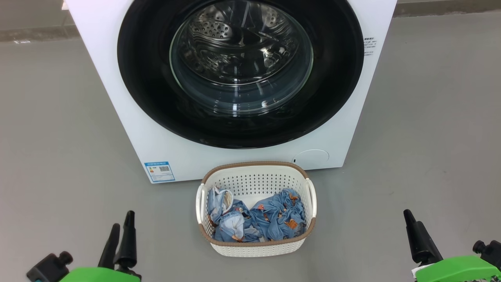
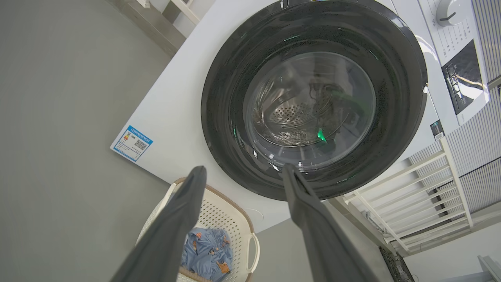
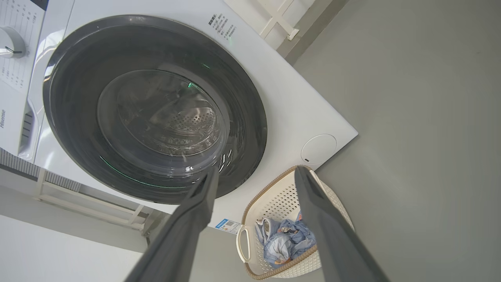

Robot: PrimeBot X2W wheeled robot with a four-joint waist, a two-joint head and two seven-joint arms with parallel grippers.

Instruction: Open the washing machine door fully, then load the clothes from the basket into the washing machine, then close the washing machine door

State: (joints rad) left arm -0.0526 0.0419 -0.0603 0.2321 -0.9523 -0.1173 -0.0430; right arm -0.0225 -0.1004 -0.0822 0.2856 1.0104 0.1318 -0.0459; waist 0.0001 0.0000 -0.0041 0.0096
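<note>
The washing machine (image 1: 129,117) is a white box right ahead, and the washing machine door (image 1: 148,78), with a black rim and a glass bowl, lies flat against its front. On the floor before it stands the basket (image 1: 254,163), holding the clothes (image 1: 274,219), crumpled blue printed fabric. My left gripper (image 1: 122,220) is low at the left and my right gripper (image 1: 411,219) low at the right, both apart from the basket. Seen from its wrist, the left gripper (image 2: 243,169) is open and empty before the door (image 2: 223,98). So is the right gripper (image 3: 257,171), well to the right of the basket (image 3: 278,199).
Bare grey floor (image 1: 58,137) lies to both sides of the machine. A blue label (image 1: 159,171) and a round cover (image 1: 311,158) sit low on its front. The control knob (image 2: 450,11) is on the machine's top panel. A white slatted rack (image 2: 411,188) stands beside the machine.
</note>
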